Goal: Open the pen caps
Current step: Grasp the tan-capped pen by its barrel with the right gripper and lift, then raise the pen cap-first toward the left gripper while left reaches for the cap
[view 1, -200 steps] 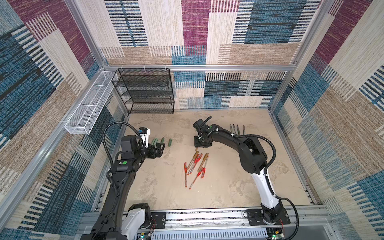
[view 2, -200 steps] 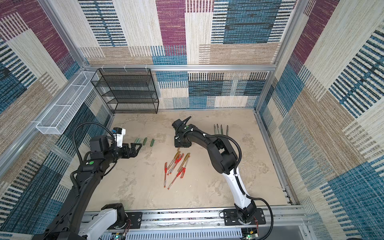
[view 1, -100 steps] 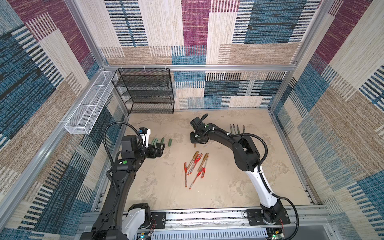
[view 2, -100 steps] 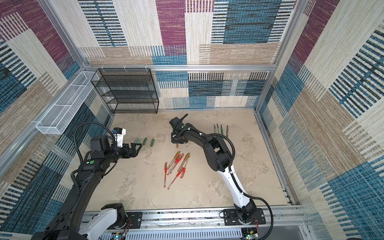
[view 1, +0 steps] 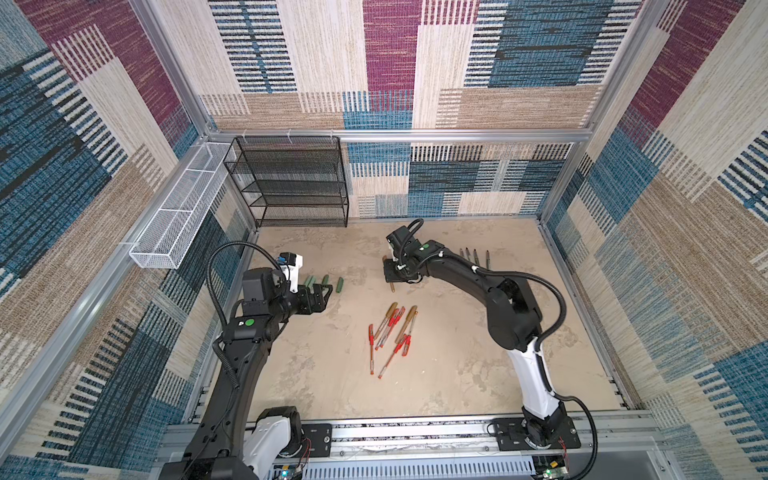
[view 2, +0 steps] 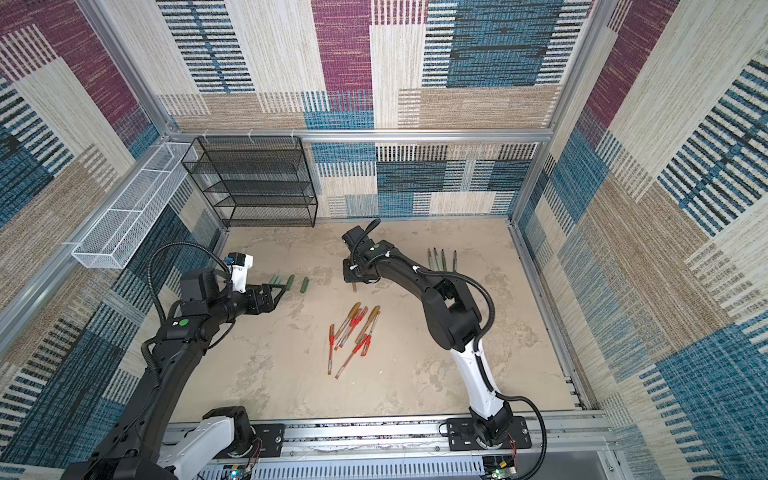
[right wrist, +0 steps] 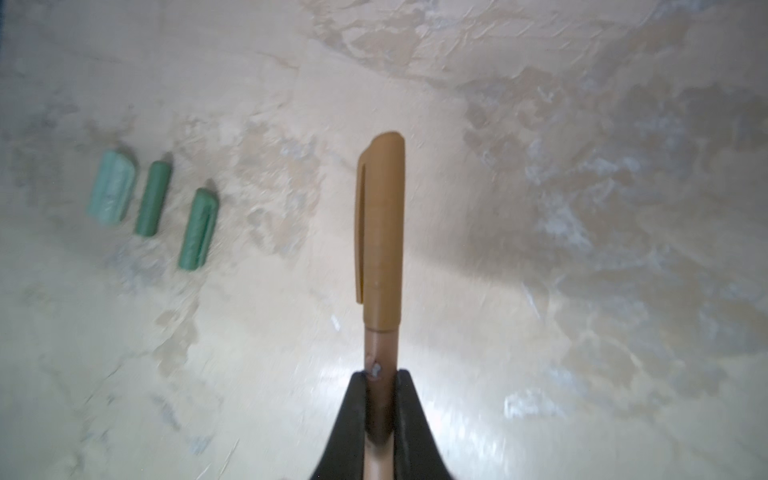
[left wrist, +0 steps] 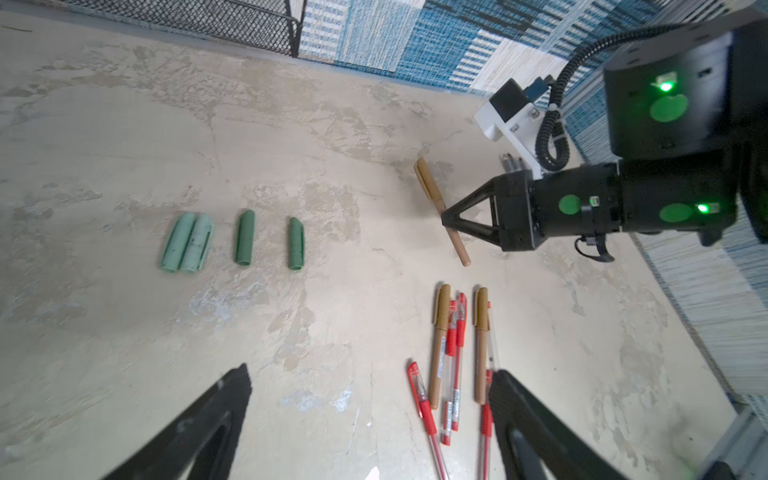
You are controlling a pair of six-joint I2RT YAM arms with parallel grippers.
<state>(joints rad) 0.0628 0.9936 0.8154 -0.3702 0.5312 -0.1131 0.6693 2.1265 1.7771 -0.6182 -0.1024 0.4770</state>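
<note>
Surface: mottled beige tabletop (view 1: 457, 374).
Top views: right gripper (view 1: 393, 278) mid-frame, clamped on gold-brown pen (view 1: 392, 286); left gripper (view 1: 326, 300) at left, spread wide, green caps (view 1: 340, 286) just beside.
Left wrist: pen tilted, gold-brown cap (left wrist: 428, 183) beyond the pinch.
Right wrist: cap on, ahead of the jaws.

Black left arm (view 1: 245, 361) and right arm (view 1: 513, 307), white lower links (view 1: 536, 374). Corrugated black cables (left wrist: 547, 124). Round green stickers (left wrist: 668, 109). Black, triangular right gripper (left wrist: 446, 218).

A black mesh shelf rack (view 1: 291, 195) stands in the far left corner of the mottled beige tabletop (view 1: 457, 374), against the back wall. A long white wire basket (view 1: 174, 224) hangs on the left wall beside it. Patchwork carpet panels (view 1: 390, 62) cover the walls.
</note>
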